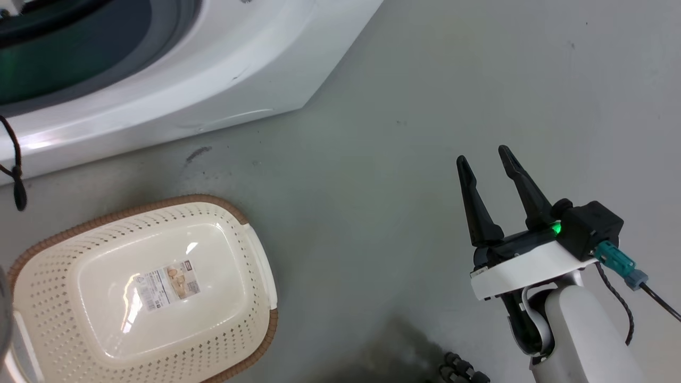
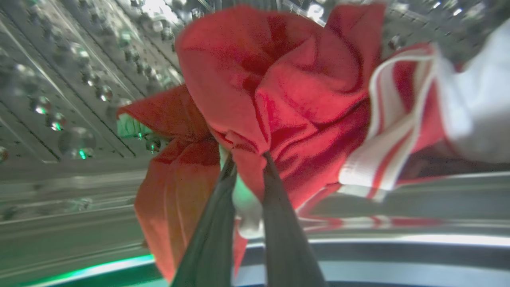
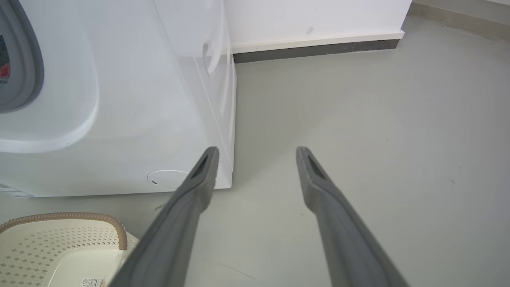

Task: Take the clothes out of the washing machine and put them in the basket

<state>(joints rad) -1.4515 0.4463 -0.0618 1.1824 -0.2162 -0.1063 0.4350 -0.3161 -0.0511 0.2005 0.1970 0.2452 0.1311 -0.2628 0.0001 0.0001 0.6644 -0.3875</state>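
1. Clothes — a red bundle with white stripes — are inside the washing machine, up against its steel drum.
2. The left gripper has its fingers pinched on a red fold, and the rest hangs loose.
3. Basket sits on the floor just in front of the machine, on the left arm's side — so I'd guess out and down.
4. Right gripper is spread, holding nothing, well apart from the basket.
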